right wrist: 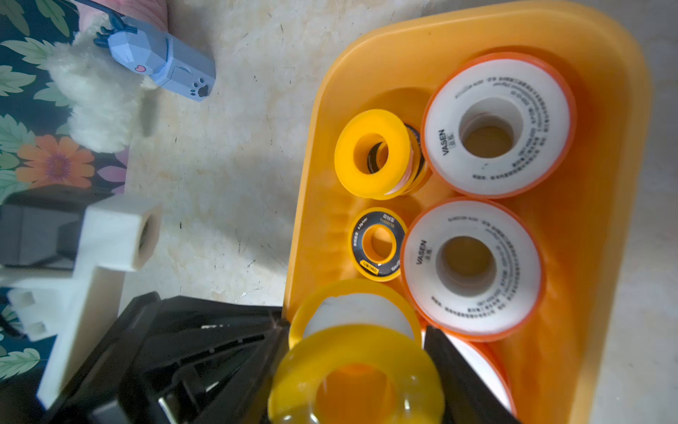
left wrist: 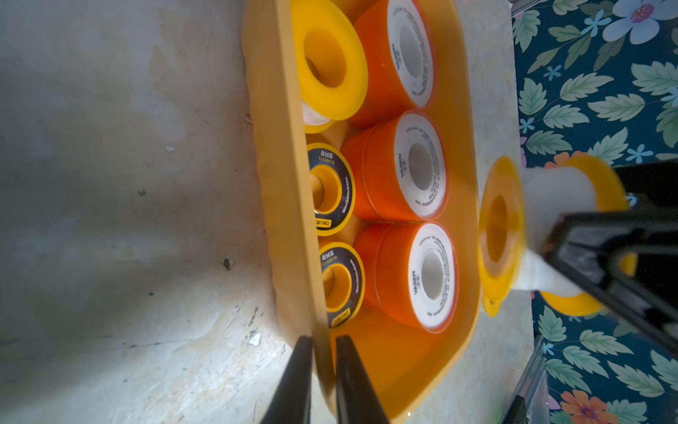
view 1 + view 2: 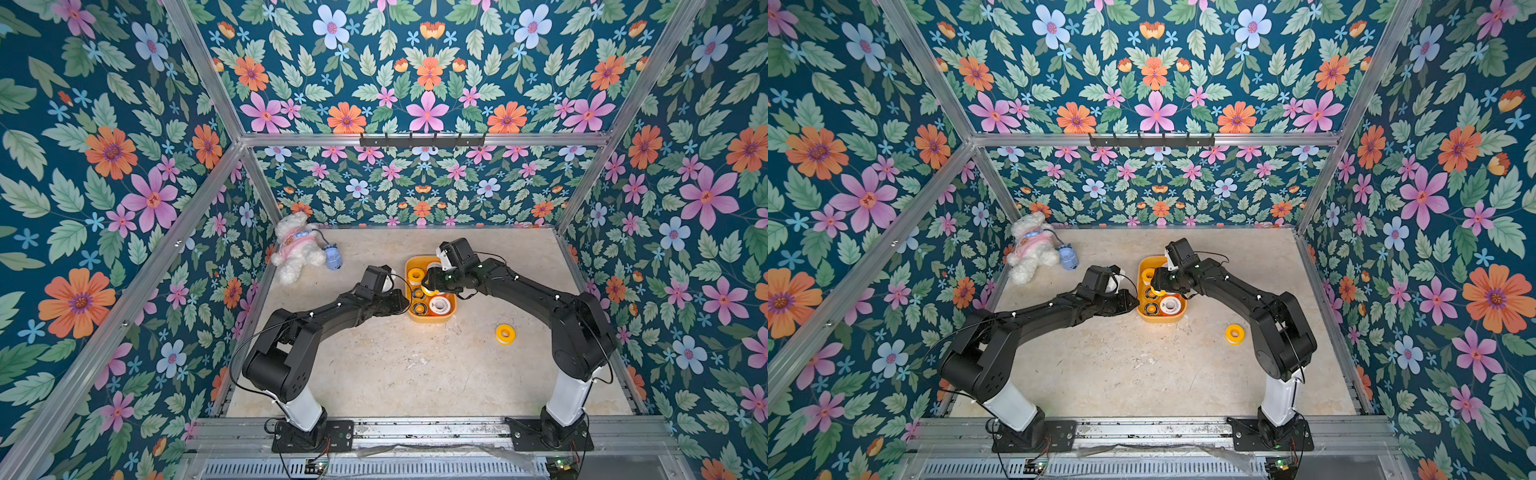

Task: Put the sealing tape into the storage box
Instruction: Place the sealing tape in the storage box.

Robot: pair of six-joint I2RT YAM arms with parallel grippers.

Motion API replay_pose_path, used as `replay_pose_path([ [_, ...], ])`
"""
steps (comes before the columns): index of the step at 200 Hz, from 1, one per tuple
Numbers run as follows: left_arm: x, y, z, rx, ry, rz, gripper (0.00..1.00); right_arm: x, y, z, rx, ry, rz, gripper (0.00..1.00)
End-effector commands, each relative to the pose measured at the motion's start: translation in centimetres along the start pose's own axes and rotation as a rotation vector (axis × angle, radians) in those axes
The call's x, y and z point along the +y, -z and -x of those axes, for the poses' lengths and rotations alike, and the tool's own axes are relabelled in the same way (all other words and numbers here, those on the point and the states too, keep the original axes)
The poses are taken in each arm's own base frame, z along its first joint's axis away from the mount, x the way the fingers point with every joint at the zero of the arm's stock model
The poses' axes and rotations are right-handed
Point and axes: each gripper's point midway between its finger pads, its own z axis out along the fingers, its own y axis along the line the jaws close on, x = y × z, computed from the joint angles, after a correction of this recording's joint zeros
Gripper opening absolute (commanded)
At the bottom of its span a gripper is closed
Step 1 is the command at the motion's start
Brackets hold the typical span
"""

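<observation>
Beige desk [image 3: 395, 365], floral walls [image 3: 415, 187]. Yellow box [image 3: 432, 318]: three white-orange rolls [image 1: 471, 270], black-yellow rolls [image 1: 378, 244], one yellow roll [image 1: 370, 154]. Left gripper [image 2: 324, 339] clenched on box wall; right gripper [image 1: 356, 330] grasping second yellow roll [image 1: 356, 374] above box. Loose roll [image 3: 505, 333] on desk, right of box.

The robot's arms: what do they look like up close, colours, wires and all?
Both the left arm and right arm are chunky matte-black jointed links rising from a white lower segment on a black bolted base plate. Thin black cables loop alongside. A white block sits at each wrist. The left end effector and right end effector have two slim black tapering fingers.
</observation>
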Motion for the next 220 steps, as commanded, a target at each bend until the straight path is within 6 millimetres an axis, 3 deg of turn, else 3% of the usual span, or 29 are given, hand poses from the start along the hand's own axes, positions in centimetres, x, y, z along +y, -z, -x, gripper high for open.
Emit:
replay_pose_path([
  [1,-0.9,-0.1,0.3,-0.012,0.004,-0.049,0.17,0.5,-0.7,-0.2,0.031,0.027,0.001,0.62],
  [53,-0.5,-0.1,0.1,-0.009,0.013,-0.035,0.17,0.2,-2.7,0.0,0.052,0.053,-0.078,0.62],
  [220,0.1,-0.2,-0.1,0.010,0.007,0.003,0.20,-0.7,-5.2,0.2,0.086,0.115,-0.238,0.63],
])
